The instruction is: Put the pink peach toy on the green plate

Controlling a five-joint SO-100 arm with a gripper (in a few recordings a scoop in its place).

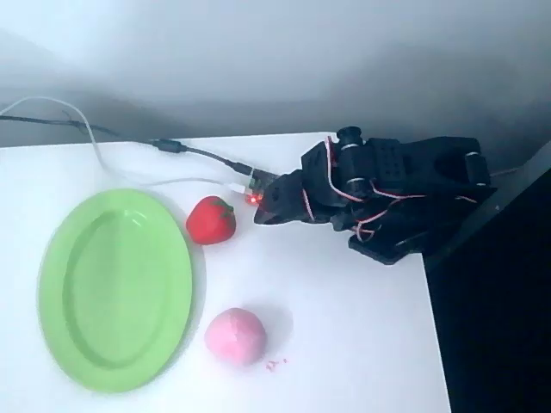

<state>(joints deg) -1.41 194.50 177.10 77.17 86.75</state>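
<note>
The pink peach toy (235, 335) lies on the white table near the front, just right of the green plate (60, 258), a large light green oval with a raised rim and nothing on it. My black arm is folded at the back right, its gripper (261, 209) pointing left, well behind the peach and a short way right of the red strawberry-shaped toy. The fingers look closed together with nothing between them.
The red strawberry toy (211, 220) with a green top sits beside the plate's upper right rim. Cables (189, 153) run along the table's back edge to a small board by the gripper. The table's right edge (435, 327) drops off to a dark area.
</note>
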